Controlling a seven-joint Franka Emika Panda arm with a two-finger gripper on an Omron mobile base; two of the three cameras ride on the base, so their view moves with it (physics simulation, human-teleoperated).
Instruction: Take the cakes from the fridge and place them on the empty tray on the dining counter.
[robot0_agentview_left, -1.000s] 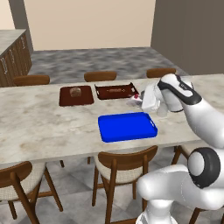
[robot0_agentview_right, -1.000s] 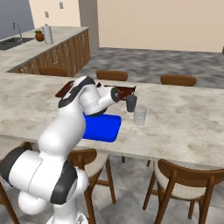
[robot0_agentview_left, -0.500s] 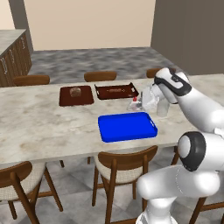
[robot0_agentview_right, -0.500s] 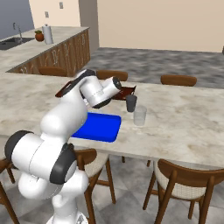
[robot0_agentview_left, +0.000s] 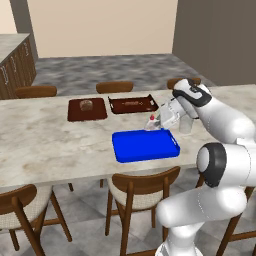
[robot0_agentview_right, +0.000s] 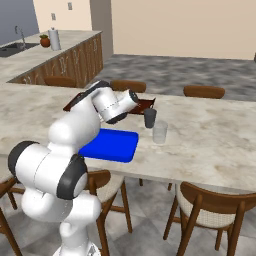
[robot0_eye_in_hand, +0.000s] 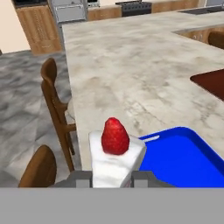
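The end effector (robot0_eye_in_hand: 113, 178) grips the white cake slice (robot0_eye_in_hand: 114, 158) — clenched on its sides. The blue tray (robot0_eye_in_hand: 188, 158) lies just beside and below it, long axis along the table (robot0_eye_in_hand: 131, 74) edge.

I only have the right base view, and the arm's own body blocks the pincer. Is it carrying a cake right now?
Observer: Yes. In the hand view the pincer is shut on the white cake slice, red fruit on top.
Operator: Where is it relative to the blue tray?
Observer: In the left base view the slice sits at the far right edge of the blue tray, not yet set down as far as I can tell.
Operator: Anything close by on that side?
Observer: A clear glass stands on the dining counter just right of the pincer.
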